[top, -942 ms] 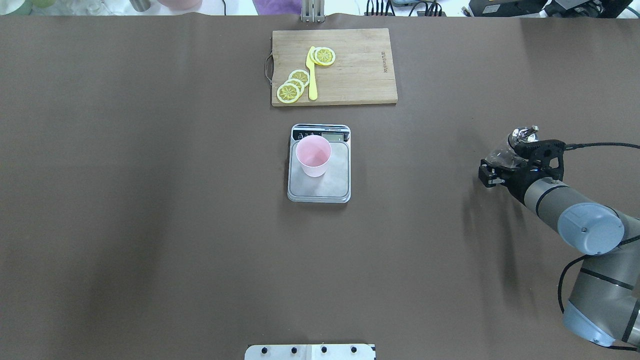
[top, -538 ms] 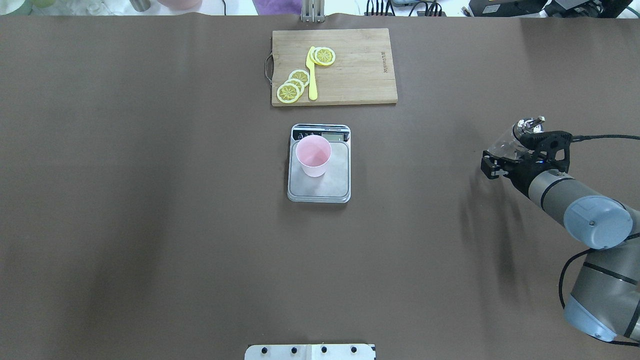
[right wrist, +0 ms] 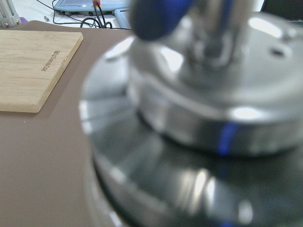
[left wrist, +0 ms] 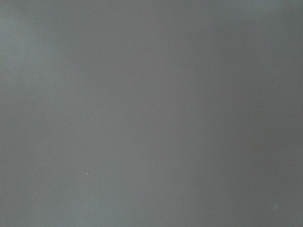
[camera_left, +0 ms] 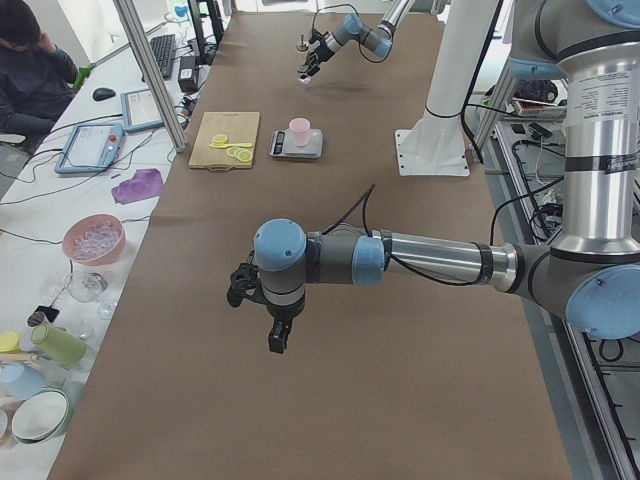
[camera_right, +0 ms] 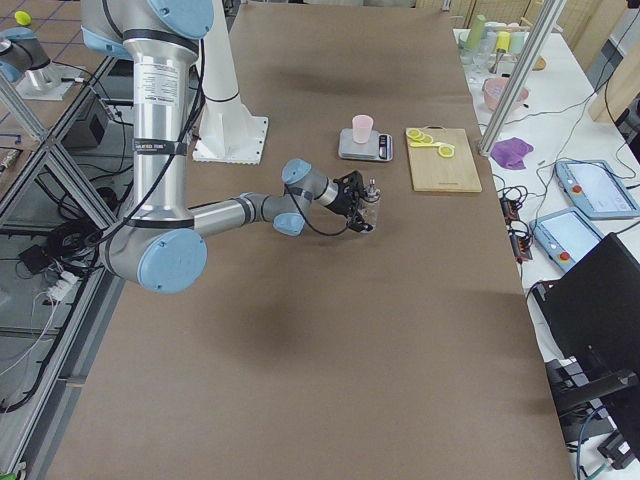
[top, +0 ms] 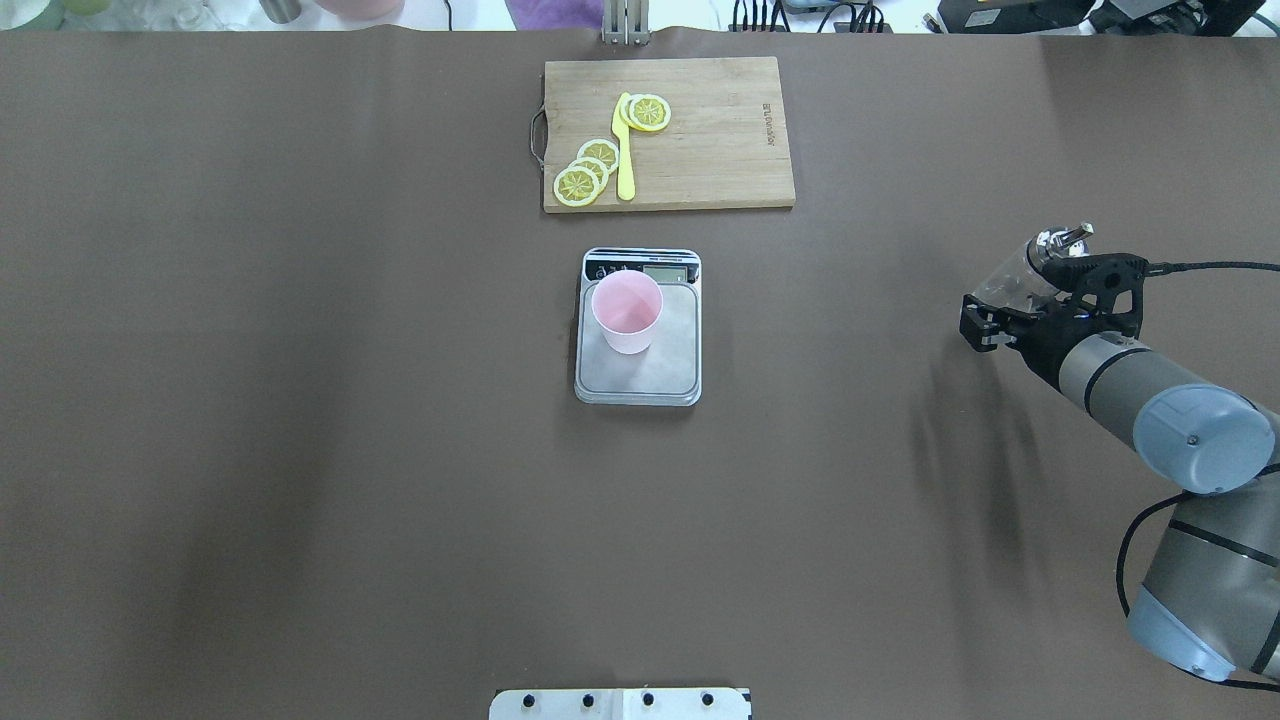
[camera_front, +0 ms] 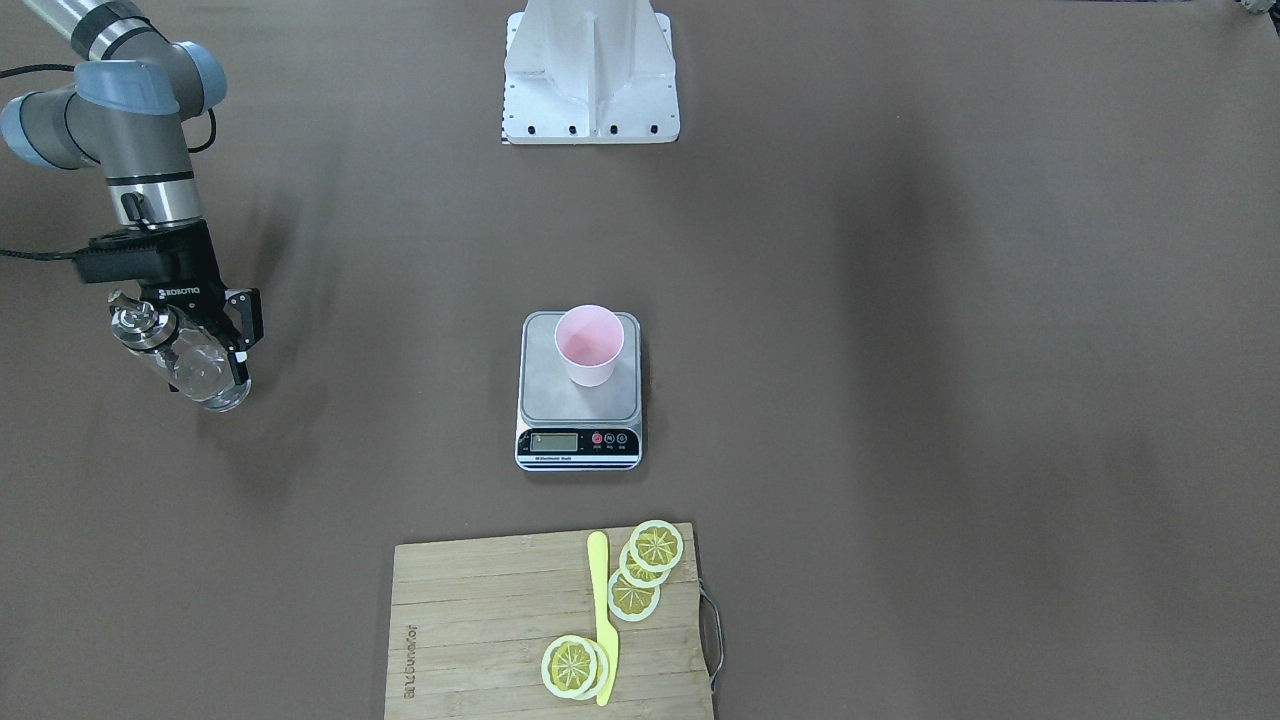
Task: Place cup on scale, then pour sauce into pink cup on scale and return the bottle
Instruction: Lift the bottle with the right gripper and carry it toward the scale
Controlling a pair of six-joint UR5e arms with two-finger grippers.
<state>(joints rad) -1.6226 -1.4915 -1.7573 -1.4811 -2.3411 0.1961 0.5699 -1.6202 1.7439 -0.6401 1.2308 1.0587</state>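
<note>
The pale pink cup stands upright on the scale at the table's middle; both also show in the front view, cup and scale. My right gripper is shut on the clear glass bottle far to the right of the scale. In the front view the gripper holds the bottle close to the table. Its silver cap fills the right wrist view. My left gripper shows only in the left side view, over bare table; I cannot tell whether it is open.
A wooden cutting board with lemon slices and a yellow knife lies beyond the scale. The white robot base is at the near edge. Bowls, cups and a person sit past the table's far side.
My right gripper has lifted the bottle a little. The cup and scale have not moved.
</note>
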